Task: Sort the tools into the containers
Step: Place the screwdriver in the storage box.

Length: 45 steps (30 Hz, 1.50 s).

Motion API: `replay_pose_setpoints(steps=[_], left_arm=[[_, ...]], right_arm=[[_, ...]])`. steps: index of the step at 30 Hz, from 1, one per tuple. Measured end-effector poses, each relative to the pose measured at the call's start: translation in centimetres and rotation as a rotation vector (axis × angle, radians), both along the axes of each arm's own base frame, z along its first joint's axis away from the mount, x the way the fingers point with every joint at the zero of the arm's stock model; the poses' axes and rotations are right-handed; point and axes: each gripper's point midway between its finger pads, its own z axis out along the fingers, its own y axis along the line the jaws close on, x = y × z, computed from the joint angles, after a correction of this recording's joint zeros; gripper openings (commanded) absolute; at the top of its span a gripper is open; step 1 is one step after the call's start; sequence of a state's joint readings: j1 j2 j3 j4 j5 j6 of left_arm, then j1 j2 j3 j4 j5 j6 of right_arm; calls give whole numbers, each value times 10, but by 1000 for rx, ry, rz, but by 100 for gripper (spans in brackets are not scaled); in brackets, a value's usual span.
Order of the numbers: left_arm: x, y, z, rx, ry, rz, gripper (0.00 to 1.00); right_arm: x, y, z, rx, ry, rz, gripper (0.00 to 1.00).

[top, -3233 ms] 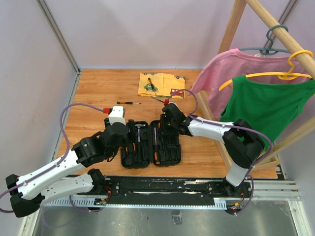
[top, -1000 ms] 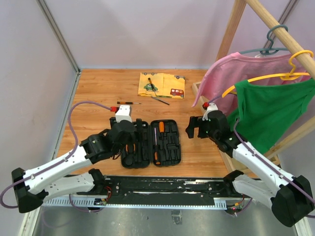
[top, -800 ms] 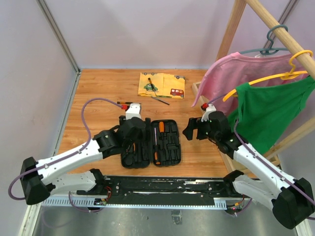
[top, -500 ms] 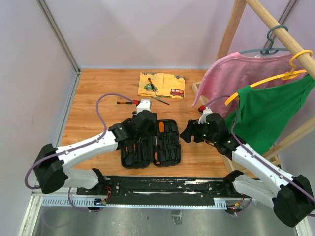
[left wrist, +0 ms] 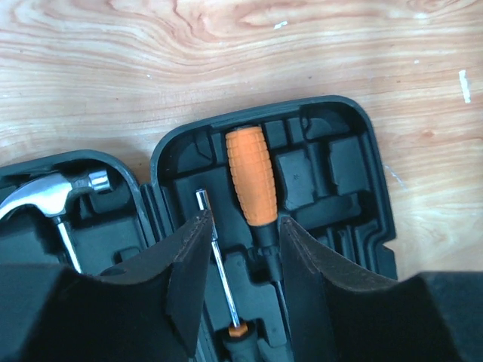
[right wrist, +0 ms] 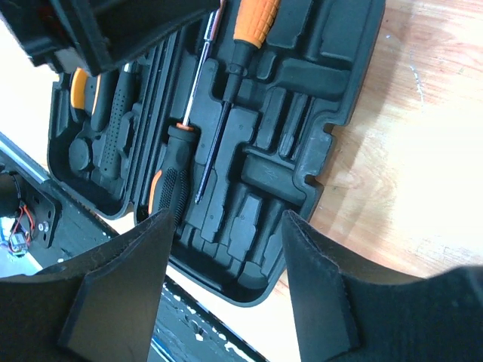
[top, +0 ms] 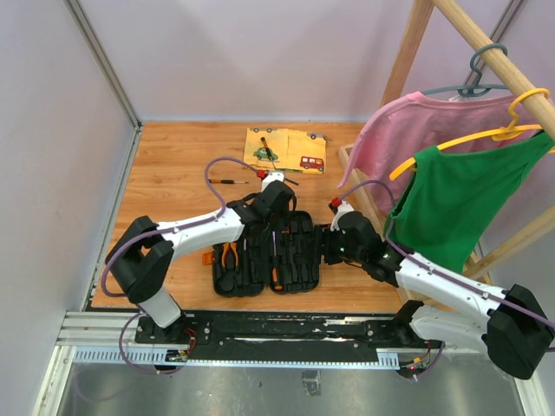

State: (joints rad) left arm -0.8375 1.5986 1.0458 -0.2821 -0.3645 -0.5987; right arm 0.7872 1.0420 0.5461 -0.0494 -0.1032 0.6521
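Observation:
The black tool case point(top: 305, 279) lies open near the table's front. It holds pliers point(top: 227, 254), a hammer point(left wrist: 53, 197), an orange-handled screwdriver point(left wrist: 251, 177) and an orange-and-black screwdriver point(right wrist: 170, 185). My left gripper point(top: 276, 212) hangs open and empty over the far end of the case's right half, its jaws either side of the orange-handled screwdriver point(right wrist: 253, 19) without touching it. My right gripper point(top: 329, 246) is open and empty over the case's right edge point(right wrist: 332, 128). A thin dark screwdriver point(top: 227, 182) lies on the table beyond the case. Another screwdriver point(top: 267, 150) lies on the yellow cloth.
The yellow cloth point(top: 299, 149) lies at the back middle. A wooden clothes rack point(top: 408, 52) stands at the right with a pink shirt point(top: 399, 121) and a green shirt point(top: 460, 195) hanging close to my right arm. A wall runs along the left.
My left gripper has swung from the case's left side to over its right half. My right gripper has moved left to the case's right edge.

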Motion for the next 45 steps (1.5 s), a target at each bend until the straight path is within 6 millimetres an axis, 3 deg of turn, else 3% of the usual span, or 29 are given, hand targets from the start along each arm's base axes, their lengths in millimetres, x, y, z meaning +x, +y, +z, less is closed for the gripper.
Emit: replay_pose_setpoints(steps=[5, 11, 26, 33, 45], left_arm=[[3, -2, -26, 18, 66, -6, 44], [4, -11, -39, 8, 100, -28, 41], [5, -16, -47, -4, 118, -40, 37], [5, -15, -52, 6, 123, -31, 37], [8, -17, -54, -2, 123, -21, 34]], right_arm=[[3, 0, -4, 2, 19, -32, 59], [3, 1, -9, -2, 41, -43, 58], [1, 3, -18, -17, 75, -48, 56], [-4, 16, -9, -10, 60, -13, 54], [-11, 28, -12, -8, 78, 25, 36]])
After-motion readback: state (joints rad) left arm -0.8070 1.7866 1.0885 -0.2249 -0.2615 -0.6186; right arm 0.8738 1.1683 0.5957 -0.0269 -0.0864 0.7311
